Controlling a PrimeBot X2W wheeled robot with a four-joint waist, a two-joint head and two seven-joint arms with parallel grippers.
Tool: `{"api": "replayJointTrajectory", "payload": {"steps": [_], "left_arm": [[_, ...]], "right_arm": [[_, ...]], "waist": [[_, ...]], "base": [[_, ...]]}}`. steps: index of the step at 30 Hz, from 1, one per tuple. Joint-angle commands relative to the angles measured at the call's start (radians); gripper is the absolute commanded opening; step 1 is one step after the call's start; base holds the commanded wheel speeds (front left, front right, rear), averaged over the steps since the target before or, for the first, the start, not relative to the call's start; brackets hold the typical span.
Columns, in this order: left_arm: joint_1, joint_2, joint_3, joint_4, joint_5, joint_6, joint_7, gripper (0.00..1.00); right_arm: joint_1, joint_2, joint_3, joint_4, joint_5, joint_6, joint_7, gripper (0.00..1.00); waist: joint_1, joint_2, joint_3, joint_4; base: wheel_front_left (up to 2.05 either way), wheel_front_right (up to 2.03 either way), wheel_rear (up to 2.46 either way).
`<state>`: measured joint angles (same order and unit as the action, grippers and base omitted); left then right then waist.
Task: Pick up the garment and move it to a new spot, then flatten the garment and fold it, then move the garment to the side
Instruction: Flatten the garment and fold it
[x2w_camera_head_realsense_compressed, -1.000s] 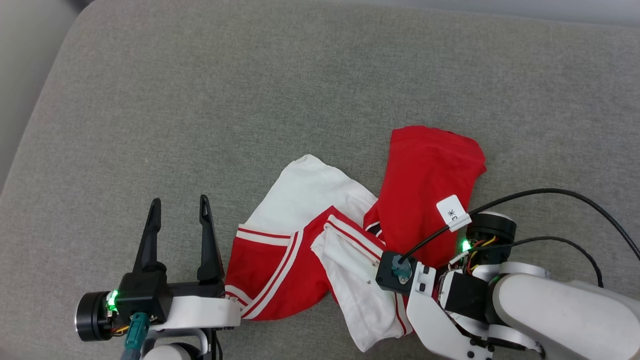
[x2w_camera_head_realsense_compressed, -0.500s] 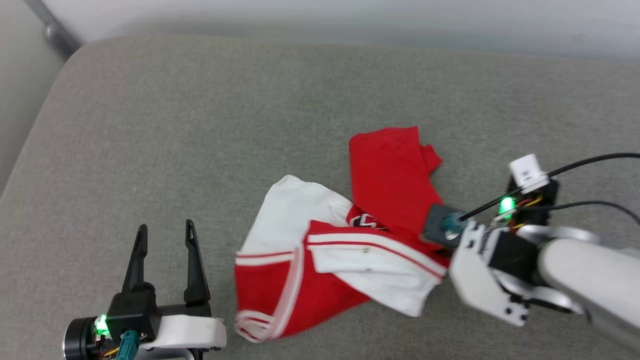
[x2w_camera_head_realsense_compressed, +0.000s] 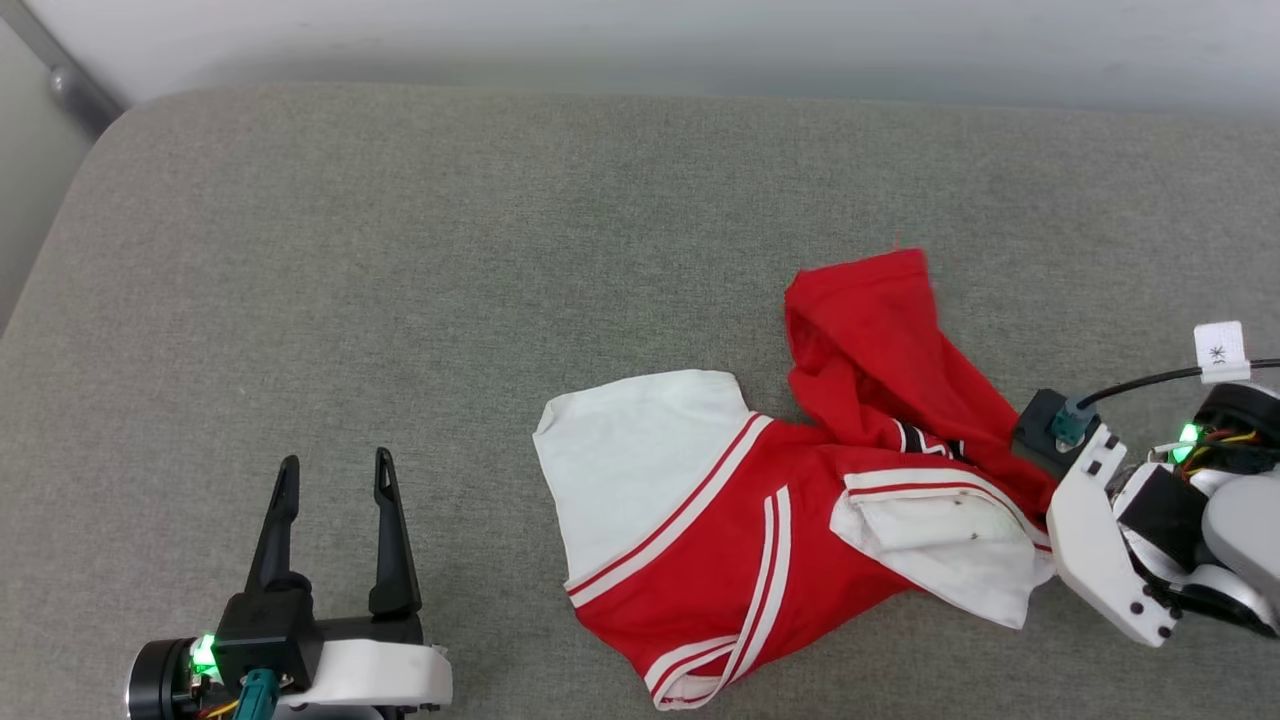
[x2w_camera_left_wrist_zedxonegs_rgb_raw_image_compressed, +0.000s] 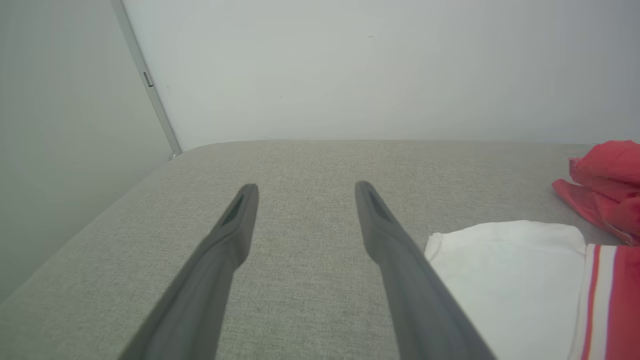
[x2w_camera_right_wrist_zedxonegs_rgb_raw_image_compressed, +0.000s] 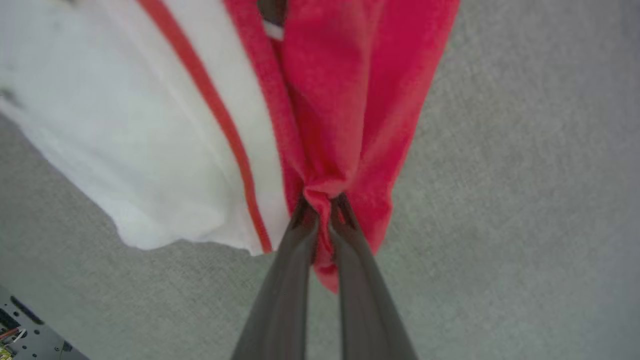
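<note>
Pulled rightward, the shirt (x2w_camera_head_realsense_compressed: 720, 530) trails the right end effector (x2w_camera_right_wrist_zedxonegs_rgb_raw_image_compressed: 322, 202), clamped on its red cloth; left end effector (x2w_camera_head_realsense_compressed: 336, 462) gapes, idle. Seemingly the moving step; next: release, flatten.

Grey fabric cushion (x2w_camera_head_realsense_compressed: 400, 250), pale wall (x2w_camera_left_wrist_zedxonegs_rgb_raw_image_compressed: 350, 65) behind, thin metal strip (x2w_camera_left_wrist_zedxonegs_rgb_raw_image_compressed: 149, 85) at corner

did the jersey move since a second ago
Yes. The jersey, pinched by the right hand, has been dragged to the robot's right, away from the cushion's left edge.

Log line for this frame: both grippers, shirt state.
left gripper: open, empty | right gripper: shut on shirt | shirt: crumpled on grey cushion
</note>
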<state>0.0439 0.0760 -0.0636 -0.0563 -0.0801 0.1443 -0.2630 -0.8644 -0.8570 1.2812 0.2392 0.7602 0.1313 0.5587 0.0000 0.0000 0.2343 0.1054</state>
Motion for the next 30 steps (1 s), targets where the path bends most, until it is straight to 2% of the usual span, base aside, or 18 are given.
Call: {"api": "replayJointTrajectory", "payload": {"steps": [1,2,3,4,10,15,19,22,30], "left_arm": [[0.007,-0.005,0.004,0.004,0.009,-0.002,-0.003,1.0],[0.012,-0.006,0.006,0.007,0.008,-0.002,-0.003,1.0],[0.016,-0.007,0.009,0.01,0.009,-0.002,-0.003,1.0],[0.021,-0.007,0.012,0.013,0.011,-0.001,-0.003,1.0],[0.048,-0.008,0.022,0.016,0.019,0.0,-0.003,1.0],[0.076,-0.011,0.025,0.006,0.028,0.003,-0.003,1.0],[0.087,-0.012,0.023,0.002,0.034,0.002,-0.003,1.0],[0.091,-0.013,0.02,0.0,0.037,-0.001,-0.003,1.0],[0.07,-0.014,0.016,0.005,0.04,-0.012,-0.003,1.0]], "right_arm": [[0.013,0.016,-0.001,0.023,0.017,-0.001,-0.018,0.0],[0.013,0.027,-0.001,0.039,0.033,-0.001,-0.039,0.0],[0.011,0.035,-0.004,0.052,0.044,-0.001,-0.062,0.19],[0.005,0.037,-0.009,0.062,0.048,-0.001,-0.086,1.0],[-0.012,0.005,-0.066,0.056,0.065,-0.001,-0.197,1.0],[-0.015,-0.077,-0.17,-0.072,0.087,-0.001,-0.224,1.0],[-0.008,-0.109,-0.223,-0.185,0.089,-0.001,-0.165,1.0],[0.018,-0.119,-0.235,-0.259,0.09,-0.001,-0.082,1.0],[0.097,-0.09,-0.197,-0.344,0.082,-0.001,0.089,1.0]], "waist": [[0.0,0.0,-0.004,-0.003],[0.0,0.0,-0.009,-0.006],[0.0,0.0,-0.018,-0.011],[0.0,0.0,-0.027,-0.015],[0.0,0.0,-0.084,-0.036],[0.0,0.0,-0.114,-0.056],[0.0,0.0,-0.113,-0.061],[0.0,0.0,-0.108,-0.06],[0.0,0.0,-0.086,-0.044]], "base": [[0.0,0.0,0.0],[0.0,0.0,0.0],[0.0,0.0,0.0],[0.0,0.0,0.0],[0.0,0.0,0.0],[0.0,0.0,0.0],[0.0,0.0,0.0],[0.0,0.0,0.0],[0.0,0.0,0.0]]}}
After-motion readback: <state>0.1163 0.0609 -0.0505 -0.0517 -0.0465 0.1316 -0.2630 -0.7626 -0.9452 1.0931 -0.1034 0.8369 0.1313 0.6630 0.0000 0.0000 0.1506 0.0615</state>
